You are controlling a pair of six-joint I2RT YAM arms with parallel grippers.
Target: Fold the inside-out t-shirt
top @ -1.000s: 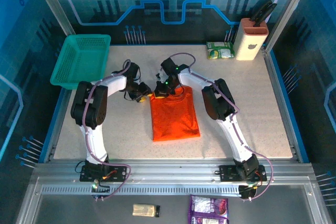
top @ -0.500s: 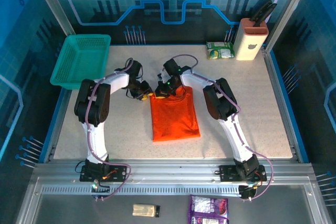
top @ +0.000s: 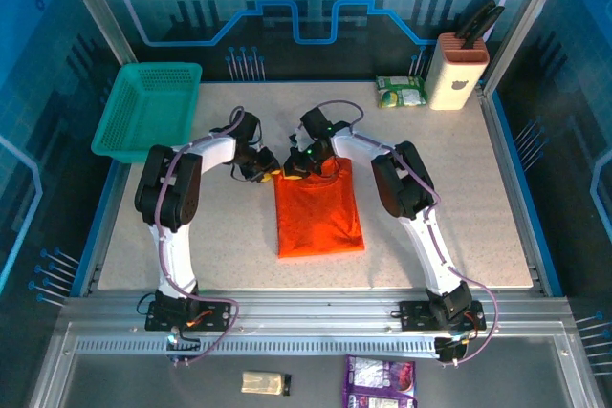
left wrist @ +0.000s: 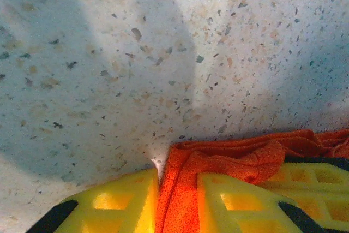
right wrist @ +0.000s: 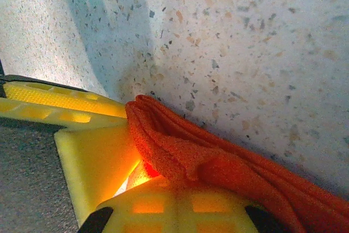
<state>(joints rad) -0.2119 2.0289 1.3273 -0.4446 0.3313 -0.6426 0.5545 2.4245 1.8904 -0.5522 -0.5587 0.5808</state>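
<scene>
Inside-out t-shirt (top: 318, 217) lies folded into a rectangle on the speckled table (top: 459, 198) in the top view, with the left gripper (top: 269, 170) and right gripper (top: 295, 167) at its far left corner. Left wrist: yellow fingers (left wrist: 109, 203) stand partly open, around an orange fold. Right wrist: fingers (right wrist: 92, 156) clamp bunched cloth.

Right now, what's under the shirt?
The shirt lies flat on the speckled table; the cloth hides whatever is beneath it. At its far edge, the left gripper is partly open around cloth and the right gripper pinches cloth.
</scene>
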